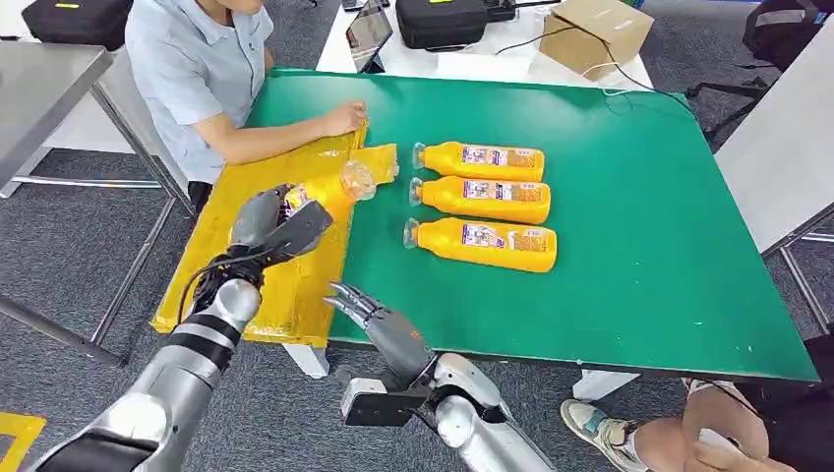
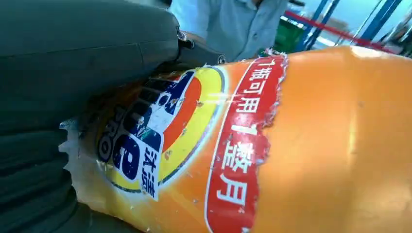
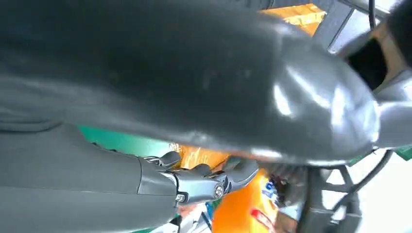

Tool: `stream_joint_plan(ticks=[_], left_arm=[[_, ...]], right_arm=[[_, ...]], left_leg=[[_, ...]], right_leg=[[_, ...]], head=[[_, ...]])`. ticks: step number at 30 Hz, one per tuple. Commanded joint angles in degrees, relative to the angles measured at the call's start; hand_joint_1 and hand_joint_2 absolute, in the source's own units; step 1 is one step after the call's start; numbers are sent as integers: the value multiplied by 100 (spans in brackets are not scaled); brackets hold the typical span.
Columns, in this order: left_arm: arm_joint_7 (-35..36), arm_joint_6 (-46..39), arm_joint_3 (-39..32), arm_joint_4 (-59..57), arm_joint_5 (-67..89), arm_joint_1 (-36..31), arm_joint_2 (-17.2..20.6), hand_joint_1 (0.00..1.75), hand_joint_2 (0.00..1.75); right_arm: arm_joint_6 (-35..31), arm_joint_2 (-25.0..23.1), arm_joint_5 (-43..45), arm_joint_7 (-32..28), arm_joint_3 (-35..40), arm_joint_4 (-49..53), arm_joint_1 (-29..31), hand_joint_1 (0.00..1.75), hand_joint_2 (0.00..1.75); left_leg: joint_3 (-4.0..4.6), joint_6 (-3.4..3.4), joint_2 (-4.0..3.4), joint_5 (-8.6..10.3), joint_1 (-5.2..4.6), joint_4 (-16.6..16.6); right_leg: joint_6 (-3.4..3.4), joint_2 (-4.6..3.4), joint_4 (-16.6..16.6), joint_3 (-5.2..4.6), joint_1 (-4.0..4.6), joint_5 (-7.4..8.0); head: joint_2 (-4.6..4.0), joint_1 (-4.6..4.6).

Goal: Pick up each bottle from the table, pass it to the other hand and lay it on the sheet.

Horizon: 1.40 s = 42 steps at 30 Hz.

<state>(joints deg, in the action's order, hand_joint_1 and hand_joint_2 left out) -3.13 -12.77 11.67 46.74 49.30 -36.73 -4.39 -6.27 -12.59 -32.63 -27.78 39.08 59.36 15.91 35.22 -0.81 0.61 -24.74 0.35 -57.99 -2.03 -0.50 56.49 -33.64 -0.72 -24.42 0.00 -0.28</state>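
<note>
- At the far left of your head view, a person (image 1: 202, 69) in a pale blue shirt sits at the table corner, one hand (image 1: 344, 118) resting on the far edge of the yellow sheet (image 1: 285, 285).
- The yellow sheet hangs over the left end of the green table (image 1: 629, 246).
- Your left hand (image 1: 270, 224) is wrapped around the held bottle (image 1: 329, 192), gripping its label end above the sheet; the clear cap end points to the right, towards the other three bottles. The left wrist view shows its orange body and torn label pressed against the grey palm.
- Your right hand (image 1: 379, 320) hovers at the table's near edge, just right of the sheet, fingers spread and holding nothing.
- Right of that, three bottles (image 1: 482, 202) lie side by side on the green top, caps towards the sheet, well apart from both hands.
</note>
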Motion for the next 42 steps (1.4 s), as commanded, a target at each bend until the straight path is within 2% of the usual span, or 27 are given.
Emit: stream_joint_plan(ticks=[1,7,11,14,15,16,17,18,19,20,21,33,42], left_arm=[[401,483,653,-2212,1160,-1006,286,175,175],[418,757,682,-2589,1524,-921,278,175,175],[467,794,639,-2660,1617,-797,232,175,175],[573,768,589,-2662,1720,-655,187,175,175],[583,741,510,-2653,1681,-619,149,162,175],[586,731,508,-2649,1688,-606,138,162,175],[556,748,389,-2640,1605,-585,99,143,175],[470,789,295,-2619,1531,-561,75,26,175],[421,823,244,-2613,1478,-549,69,26,175],[310,899,123,-2609,1342,-523,61,0,175],[155,1064,-147,-2597,1040,-506,21,0,175],[-1170,2065,-728,-1961,-279,-283,-10,0,175],[-1244,2125,-736,-1868,-407,-272,1,0,175]], right_arm=[[47,19,98,-136,-43,-136,62,0,0],[-310,-60,313,-521,-251,134,-64,0,0],[-581,-115,504,-714,-435,452,-174,0,0],[-258,-305,1564,-1009,-914,1028,-449,0,0],[-270,-332,1716,-1062,-1004,1218,-506,0,175],[-268,-329,1732,-1032,-1019,1276,-507,0,175],[-382,-325,1731,-959,-1068,1466,-568,0,175],[-408,-329,1773,-857,-1108,1477,-565,0,175],[-396,-319,1772,-810,-1104,1452,-549,0,175],[-395,-303,1769,-779,-1111,1359,-517,0,175],[-414,-313,1772,-746,-1134,1188,-471,0,175],[-414,-318,1935,-945,-1253,456,-371,0,175],[-410,-308,1939,-954,-1270,437,-359,0,175]], left_leg=[[-20,4,1,-4,3,3],[-37,4,-8,-11,1,4],[-19,3,-3,-5,0,4],[-28,3,-10,-5,-2,7],[-15,2,-8,-2,-3,5],[-27,4,-8,-5,-2,6],[-18,3,-6,-3,-3,5],[-33,4,-8,-6,-2,7],[-24,2,-8,-4,-5,7],[-42,4,-11,-8,-2,10],[-35,2,-12,-5,-5,9],[-68,2,6,0,-3,12],[-74,3,4,1,-2,16]], right_leg=[[7,8,-4,22,5,-5],[9,3,-3,37,5,-11],[6,4,-2,19,1,-6],[7,-3,-5,26,-1,-5],[4,-3,-2,12,-2,-1],[8,1,-4,25,1,-5],[5,1,-2,16,-1,-4],[8,3,-5,31,1,-7],[5,0,-2,20,-3,-4],[8,0,-8,39,2,-7],[5,-7,-5,29,-2,-3],[6,1,-11,70,-2,0],[8,1,-16,77,-1,2]], head=[[2,0],[2,0],[2,0],[2,2],[2,0],[2,2],[2,0],[2,0],[2,0],[2,0],[2,0],[2,0],[2,0]])
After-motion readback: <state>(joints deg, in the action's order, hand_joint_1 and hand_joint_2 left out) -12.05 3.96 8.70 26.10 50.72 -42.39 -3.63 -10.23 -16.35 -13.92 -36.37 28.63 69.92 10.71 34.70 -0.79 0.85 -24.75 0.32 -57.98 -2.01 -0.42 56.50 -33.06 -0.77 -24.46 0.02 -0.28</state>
